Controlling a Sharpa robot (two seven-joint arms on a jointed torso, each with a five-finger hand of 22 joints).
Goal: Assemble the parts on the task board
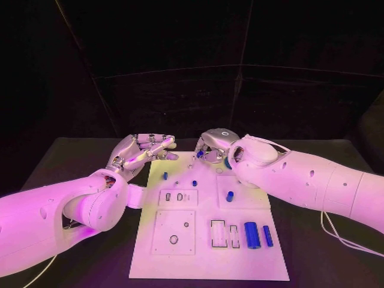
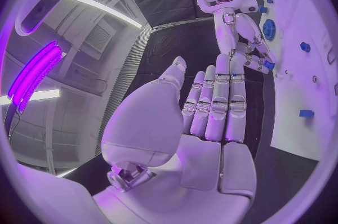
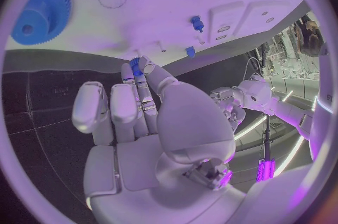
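The white task board lies in the middle of the black table. My right hand hovers over its far edge and pinches a small blue part between thumb and a fingertip. Close by, a blue gear lies flat on the board, with two small blue pegs standing further along. My left hand is beside the board's far left corner, fingers straight and close together, holding nothing. A thick blue cylinder and a slim blue pin lie near the board's front right.
More small blue parts stand on the board's middle. Rectangular slots and a square plate with a hole sit toward the front. Bare black table flanks the board on both sides.
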